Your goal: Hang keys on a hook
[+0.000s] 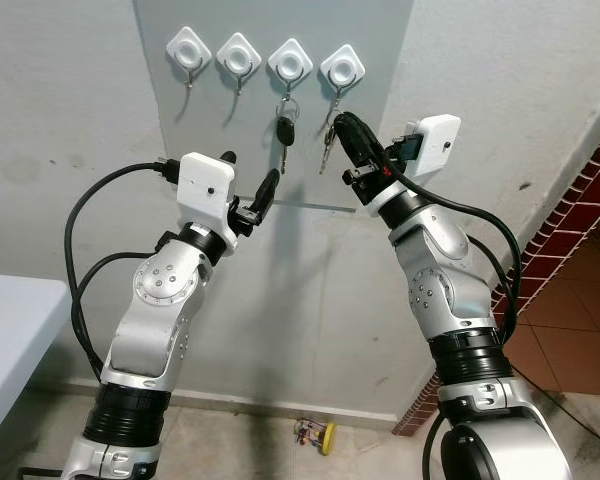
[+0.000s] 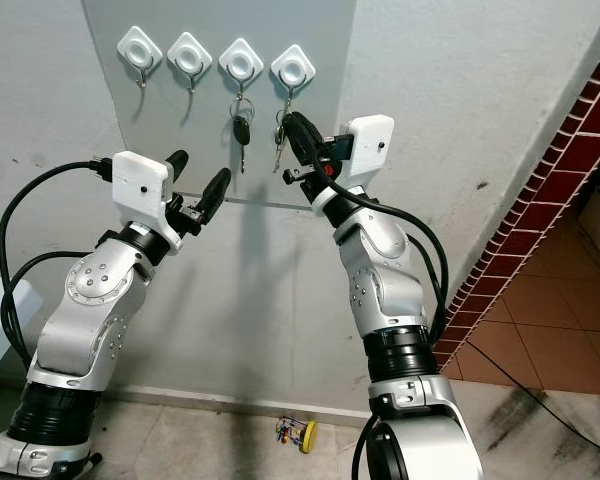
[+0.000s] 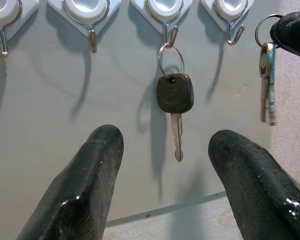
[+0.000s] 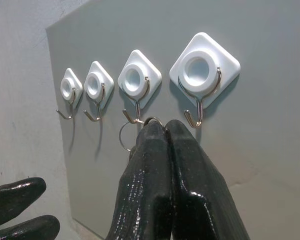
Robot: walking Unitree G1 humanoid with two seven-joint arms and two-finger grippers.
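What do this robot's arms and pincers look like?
Both arms are silver metal with rounded joints, black bands and small screws. Thick black cables loop alongside each. A white boxy camera sits on each wrist. The left gripper and right gripper each have two long, glossy black fingers.

Looking like a plain domestic hallway or entry corner: a rough, scuffed white plastered wall [image 1: 60, 120] carrying a flat grey panel [image 1: 380, 30] with four white diamond-shaped adhesive hooks [image 1: 290, 62] for keys. Showing further household signs in a red brick-patterned wall edge [image 1: 580, 190] meeting terracotta floor tiles [image 1: 580, 300], a pale tabletop corner [image 1: 10, 330], and a small yellow-wheeled toy [image 1: 318, 435] lying on the worn concrete floor [image 1: 240, 445].
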